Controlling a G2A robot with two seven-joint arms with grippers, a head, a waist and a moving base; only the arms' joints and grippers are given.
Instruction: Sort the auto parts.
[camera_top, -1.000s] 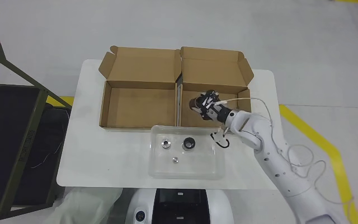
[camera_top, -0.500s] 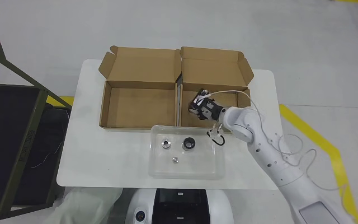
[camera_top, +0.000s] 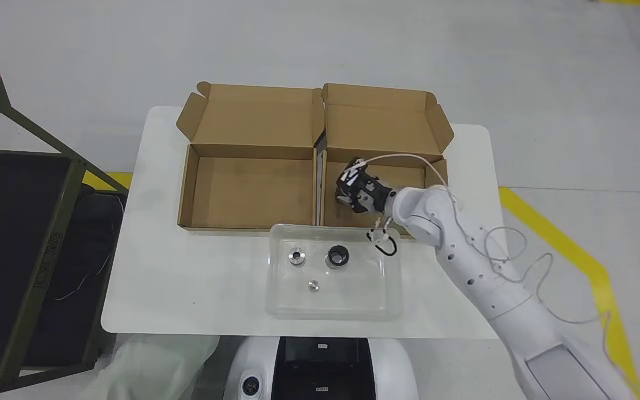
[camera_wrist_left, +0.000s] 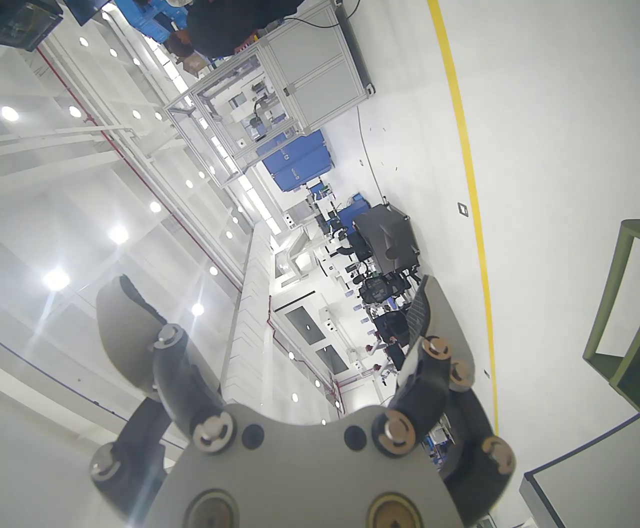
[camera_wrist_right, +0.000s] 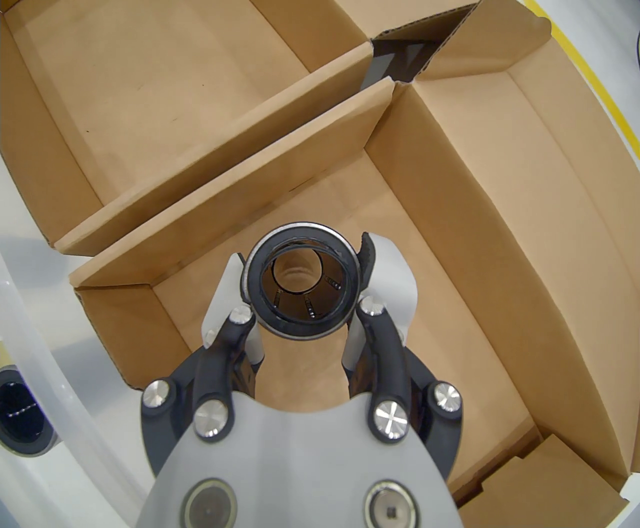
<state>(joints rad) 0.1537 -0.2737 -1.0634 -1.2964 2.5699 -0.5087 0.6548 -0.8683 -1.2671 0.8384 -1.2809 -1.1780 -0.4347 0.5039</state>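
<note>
Right claw (camera_wrist_right: 306, 280) clamping black bearing (camera_wrist_right: 257, 287), shifted leftward inside right box (camera_wrist_right: 500, 200), left claw (camera_wrist_left: 272, 292) open

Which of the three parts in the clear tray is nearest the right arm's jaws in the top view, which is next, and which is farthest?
1. Black ring: middle of the tray, on the side by the boxes.
2. Silver part: left of the black ring, same row.
3. Small nut: nearer the robot, between the other two.
</note>
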